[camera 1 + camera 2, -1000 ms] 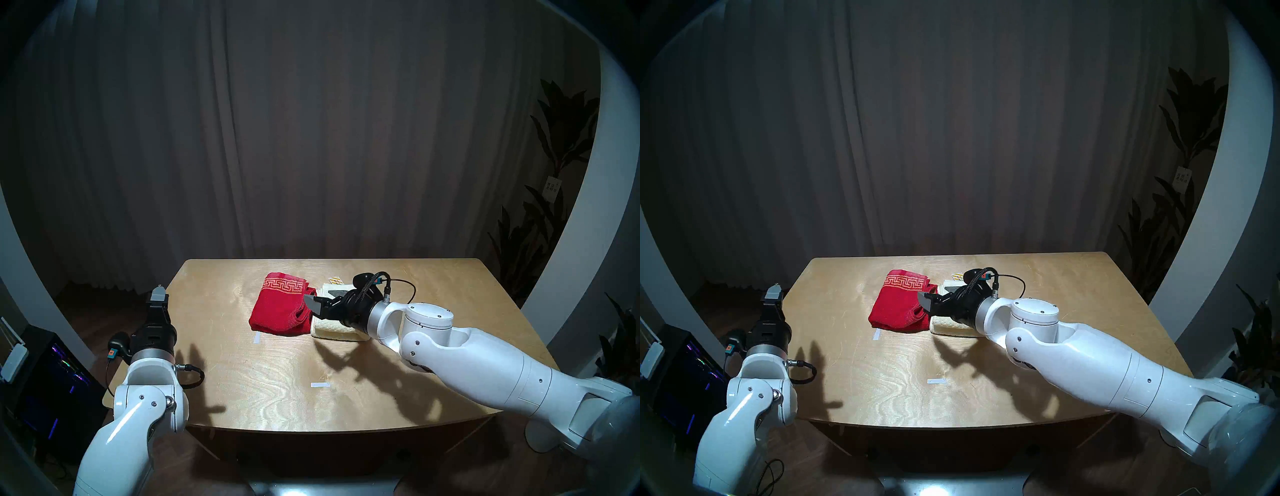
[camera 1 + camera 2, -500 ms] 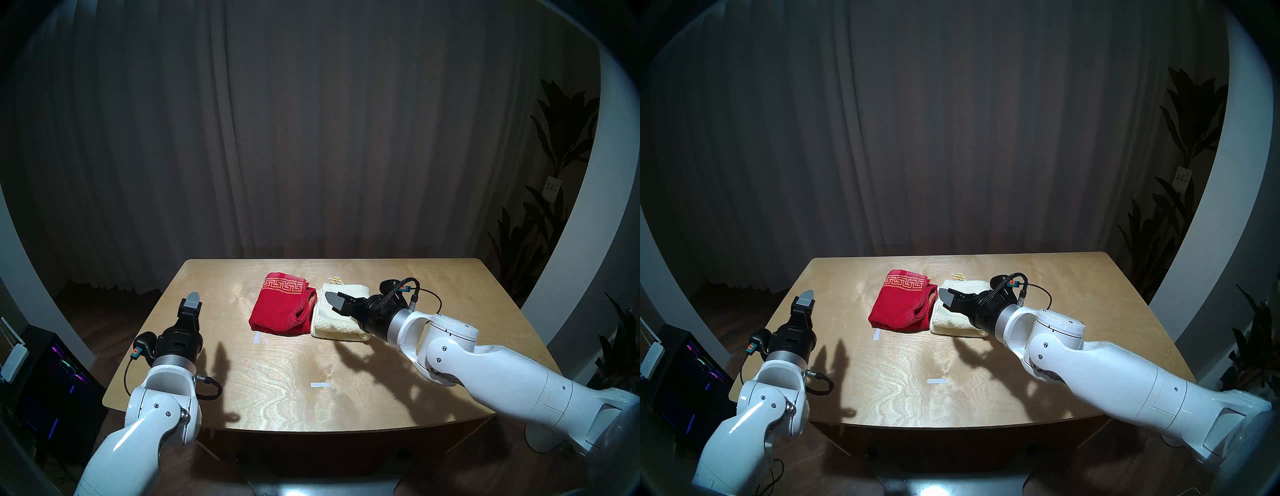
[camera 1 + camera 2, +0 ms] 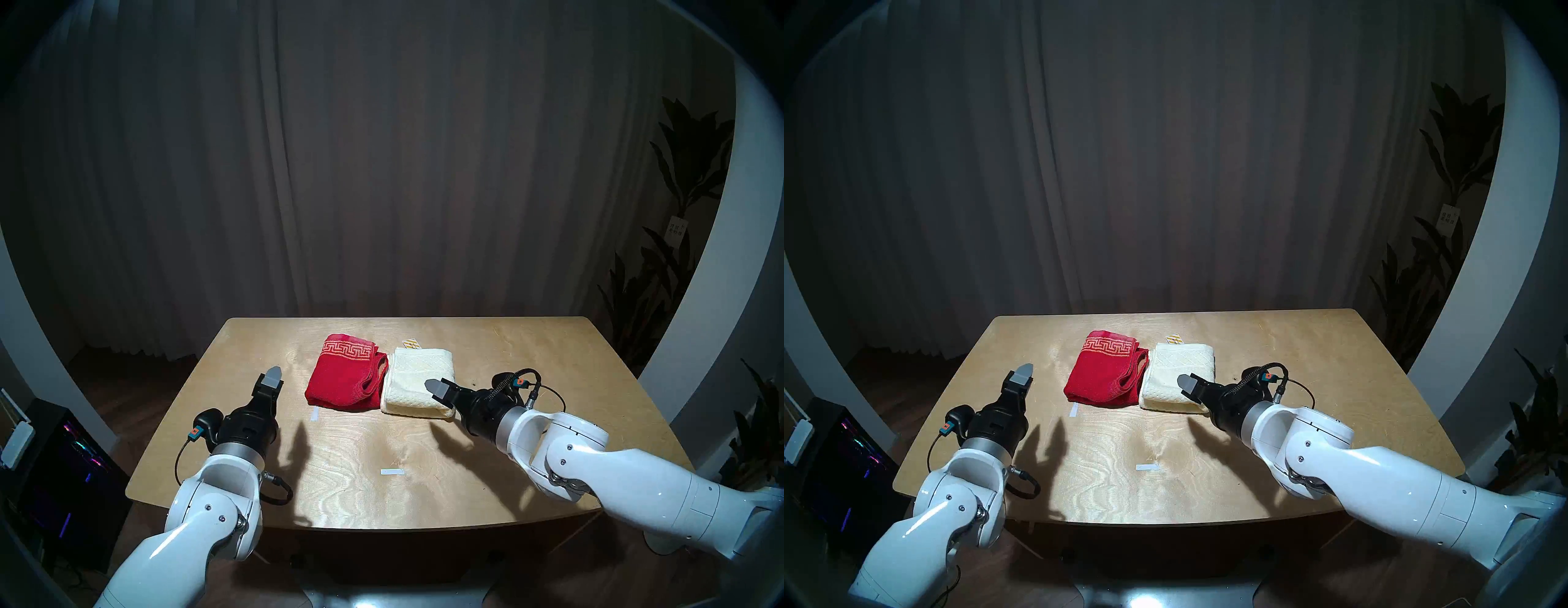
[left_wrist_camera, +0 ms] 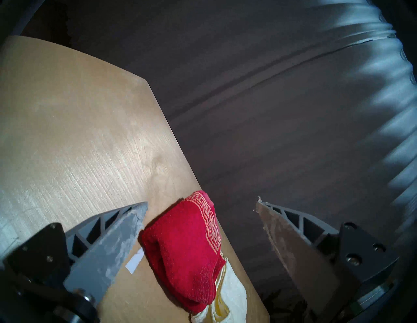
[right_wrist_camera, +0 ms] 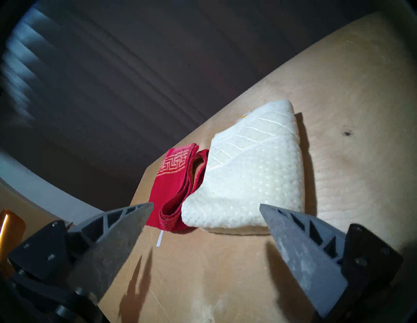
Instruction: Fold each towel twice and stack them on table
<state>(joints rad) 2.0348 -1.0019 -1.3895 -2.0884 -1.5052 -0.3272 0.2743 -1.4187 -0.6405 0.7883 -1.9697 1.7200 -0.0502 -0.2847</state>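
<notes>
A folded red towel (image 3: 345,375) with a gold key border lies on the table (image 3: 360,488), touching a folded cream towel (image 3: 418,382) on its right. Both towels rest flat, side by side. My left gripper (image 3: 271,378) hovers open just left of the red towel (image 4: 185,243), with nothing between its fingers. My right gripper (image 3: 437,388) is open and empty over the near right corner of the cream towel (image 5: 252,171). In the right wrist view the red towel (image 5: 173,180) shows its layered edges beside the cream one.
A small striped paper tag (image 3: 410,343) pokes out behind the cream towel. White tape marks (image 3: 314,414) (image 3: 392,471) lie on the wood. A computer case (image 3: 63,467) stands left of the table and plants (image 3: 679,297) stand at the right.
My right gripper drew back from above the two towels toward the near right, uncovering the cream towel. My left arm swung in from beyond the table's left edge toward the red towel.
</notes>
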